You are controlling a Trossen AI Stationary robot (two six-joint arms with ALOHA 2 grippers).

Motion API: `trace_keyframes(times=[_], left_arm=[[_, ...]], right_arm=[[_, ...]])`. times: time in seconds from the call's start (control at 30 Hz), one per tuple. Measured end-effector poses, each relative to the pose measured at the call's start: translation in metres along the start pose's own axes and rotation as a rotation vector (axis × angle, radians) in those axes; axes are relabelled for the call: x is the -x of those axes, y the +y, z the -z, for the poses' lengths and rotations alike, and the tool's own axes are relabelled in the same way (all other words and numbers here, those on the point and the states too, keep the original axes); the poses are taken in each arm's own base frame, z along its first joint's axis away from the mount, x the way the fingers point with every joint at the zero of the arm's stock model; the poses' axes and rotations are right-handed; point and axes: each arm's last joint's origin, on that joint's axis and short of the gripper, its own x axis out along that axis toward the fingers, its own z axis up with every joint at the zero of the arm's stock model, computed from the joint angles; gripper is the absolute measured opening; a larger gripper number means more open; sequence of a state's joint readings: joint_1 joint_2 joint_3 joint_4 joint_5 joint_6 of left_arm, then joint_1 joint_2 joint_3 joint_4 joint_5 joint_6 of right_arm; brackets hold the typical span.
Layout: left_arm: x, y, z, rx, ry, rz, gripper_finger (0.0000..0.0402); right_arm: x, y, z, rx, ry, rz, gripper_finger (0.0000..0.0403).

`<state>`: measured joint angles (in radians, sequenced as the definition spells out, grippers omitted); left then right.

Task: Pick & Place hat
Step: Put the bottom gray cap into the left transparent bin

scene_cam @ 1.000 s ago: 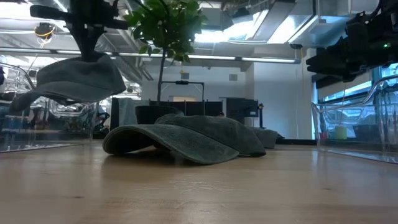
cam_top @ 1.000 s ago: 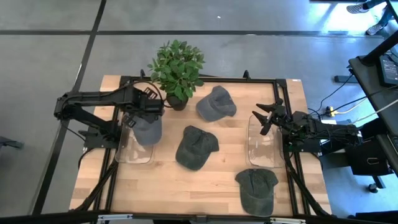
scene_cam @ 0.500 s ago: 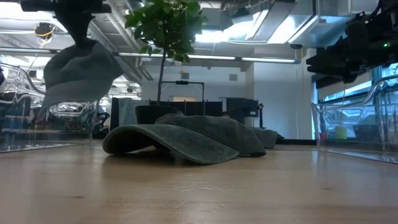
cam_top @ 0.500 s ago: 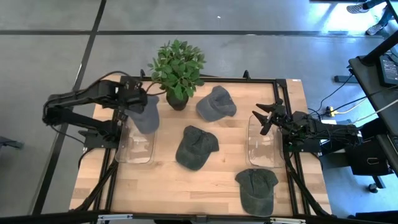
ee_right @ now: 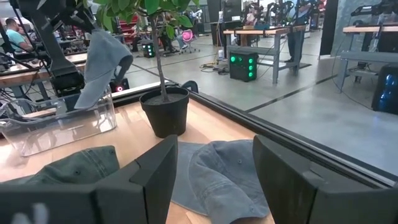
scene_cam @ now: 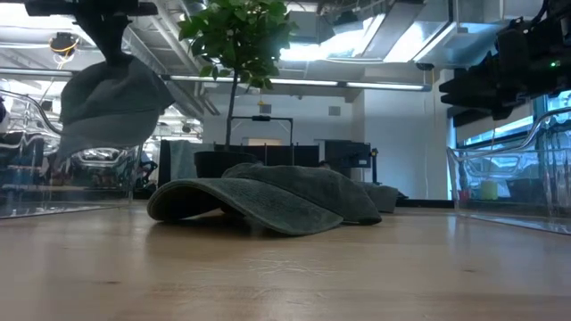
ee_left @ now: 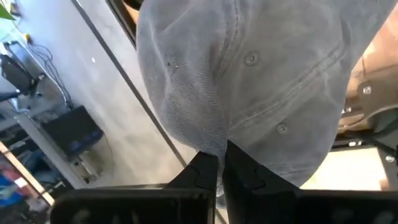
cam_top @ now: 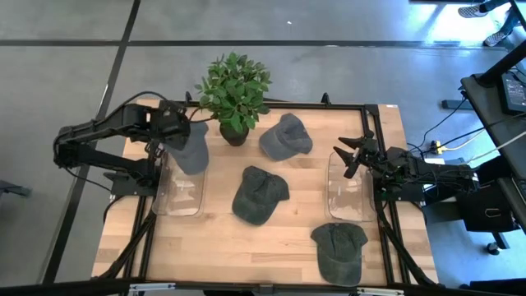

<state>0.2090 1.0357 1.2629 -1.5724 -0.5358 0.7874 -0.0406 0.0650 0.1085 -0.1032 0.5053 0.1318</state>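
My left gripper is shut on a light grey hat, which hangs over the far end of the left clear bin. In the low view the held hat droops high above the table under the left gripper. My right gripper waits open above the right clear bin. A second grey hat and two dark green hats lie flat on the wooden table. My left gripper pinches the grey hat's crown cloth near its edge between its two shut fingers. The fingers come from above, pointing down. The hat hangs slack below them, lifted clear, with its crown panels and eyelets facing the wrist camera.
A potted plant stands at the table's far edge, just right of the held hat. A black frame runs around the table. The middle dark green hat fills the table's centre in the low view. Bare wood lies near the front.
My left gripper has drawn back toward the table's far left and risen a little, still shut on the grey hat. The hat, spread fairly flat before, now hangs steeply below the fingers. In the last half second it has hardly shifted.
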Motion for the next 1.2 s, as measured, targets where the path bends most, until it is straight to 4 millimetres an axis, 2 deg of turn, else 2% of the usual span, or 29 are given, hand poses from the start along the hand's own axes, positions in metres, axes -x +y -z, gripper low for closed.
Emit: trace_keyframes(times=[0.17,0.33,0.47,0.73,1.0,1.2], left_arm=[[0.000,0.002,-0.001,-0.147,0.069,-0.063,0.0004],[0.000,-0.001,-0.009,-0.173,-0.017,0.006,0.0004],[0.003,-0.004,-0.011,-0.199,-0.012,-0.024,0.0006],[0.006,-0.009,-0.017,-0.165,-0.078,0.009,0.0012],[0.005,-0.011,-0.023,-0.053,-0.127,0.093,0.0010],[0.003,-0.009,-0.020,0.036,-0.113,0.100,0.0015]], right_arm=[[0.000,0.000,0.000,-0.036,0.000,0.000,0.0209],[0.000,0.000,0.001,-0.046,0.010,0.002,0.0209],[0.000,0.000,0.001,-0.048,0.009,0.002,0.0209],[0.000,0.000,0.001,-0.091,0.013,0.004,0.0209],[0.000,0.000,0.001,-0.092,0.013,0.003,0.0209],[0.000,0.000,0.001,-0.093,0.013,0.003,0.0209]])
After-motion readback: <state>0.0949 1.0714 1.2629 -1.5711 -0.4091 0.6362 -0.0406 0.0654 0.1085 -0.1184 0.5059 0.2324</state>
